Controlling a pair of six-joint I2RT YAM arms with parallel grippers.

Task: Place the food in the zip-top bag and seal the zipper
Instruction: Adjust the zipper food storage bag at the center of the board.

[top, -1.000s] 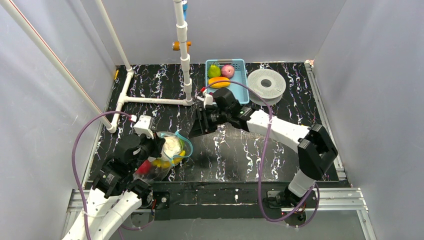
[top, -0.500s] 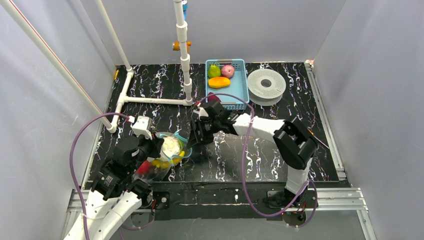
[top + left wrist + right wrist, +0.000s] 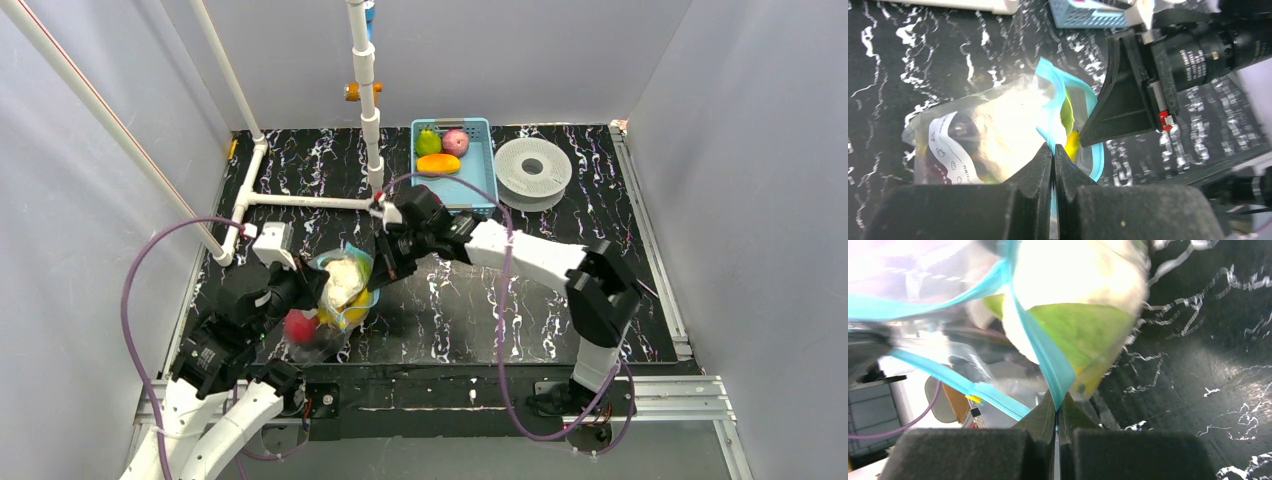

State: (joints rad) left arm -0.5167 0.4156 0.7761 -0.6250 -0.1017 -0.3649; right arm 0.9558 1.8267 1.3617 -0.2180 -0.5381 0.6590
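Pale grey walls [image 3: 520, 50] enclose a black, white-veined tabletop [image 3: 320, 160] with a white pipe frame [image 3: 310, 201].

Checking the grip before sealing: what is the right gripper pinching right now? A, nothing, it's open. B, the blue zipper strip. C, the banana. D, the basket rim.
B: in the right wrist view, the right gripper has its fingers closed together on the blue zipper strip, which runs down between their tips.

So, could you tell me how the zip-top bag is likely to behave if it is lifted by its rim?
Probably floppy: the zip-top bag is thin crinkled film, its zipper bowed between the left gripper and right gripper. Likely bottom-heavy, sagging under the cauliflower and apple inside.
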